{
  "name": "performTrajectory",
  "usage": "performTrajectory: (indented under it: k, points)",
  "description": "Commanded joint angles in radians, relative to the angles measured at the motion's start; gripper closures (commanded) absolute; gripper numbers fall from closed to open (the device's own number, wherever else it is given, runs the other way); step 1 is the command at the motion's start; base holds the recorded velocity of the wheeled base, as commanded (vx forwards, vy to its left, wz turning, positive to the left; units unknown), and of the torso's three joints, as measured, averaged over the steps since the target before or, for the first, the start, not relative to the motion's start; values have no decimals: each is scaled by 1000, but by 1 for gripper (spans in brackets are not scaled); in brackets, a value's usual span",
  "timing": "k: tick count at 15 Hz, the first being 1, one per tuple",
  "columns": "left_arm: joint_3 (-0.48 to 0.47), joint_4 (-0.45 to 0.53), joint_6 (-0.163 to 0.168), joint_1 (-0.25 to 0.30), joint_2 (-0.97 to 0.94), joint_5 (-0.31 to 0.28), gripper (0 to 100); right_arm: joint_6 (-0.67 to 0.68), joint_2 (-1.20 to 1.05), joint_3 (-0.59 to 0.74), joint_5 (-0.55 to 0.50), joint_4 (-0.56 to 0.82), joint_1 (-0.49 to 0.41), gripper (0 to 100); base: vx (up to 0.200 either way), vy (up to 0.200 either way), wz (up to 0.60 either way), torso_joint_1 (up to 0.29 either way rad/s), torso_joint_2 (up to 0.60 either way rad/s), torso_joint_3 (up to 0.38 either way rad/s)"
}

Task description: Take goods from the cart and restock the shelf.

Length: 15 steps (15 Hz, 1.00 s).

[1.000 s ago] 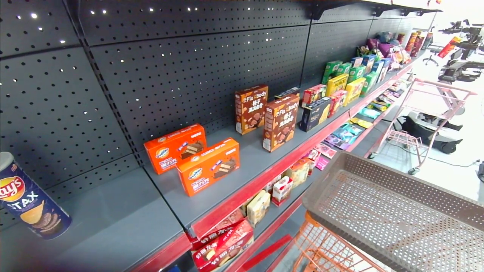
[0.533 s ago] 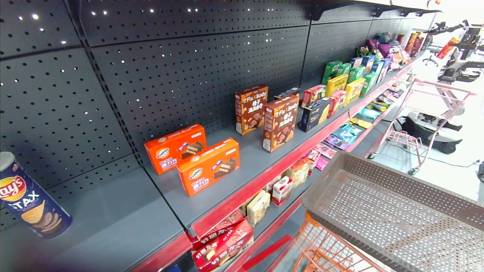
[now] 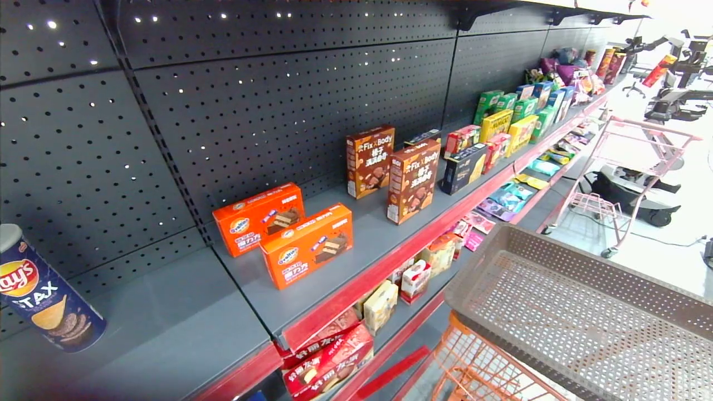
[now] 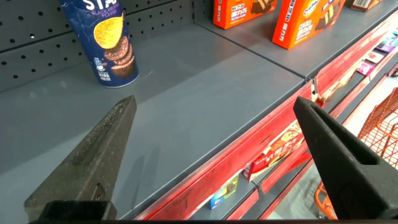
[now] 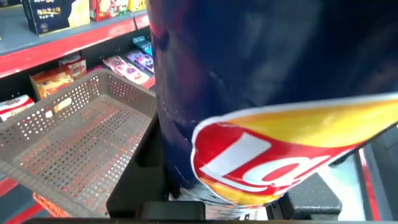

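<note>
we are hovering the left tool spread over the shelf, the right tool pinching a chip can.

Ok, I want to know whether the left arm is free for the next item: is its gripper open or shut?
Open. The left gripper has its fingers wide apart, with grey shelf showing between them.

Head overlooks shelf, basket; left wrist close over shelf, right over basket.
</note>
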Motion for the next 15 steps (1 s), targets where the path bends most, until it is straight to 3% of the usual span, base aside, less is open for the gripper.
performTrajectory:
  k: [1, 15]
  points:
    - [0, 0, 0, 0, 1, 0, 0, -3, -4, 0, 2, -4, 0, 100, 0, 0, 600, 7, 2, 2]
    - [0, 0, -6, 0, 1, 8, 0, -4, -60, 3, 18, 1, 0, 100, 0, 0, 600, 3, 2, 3]
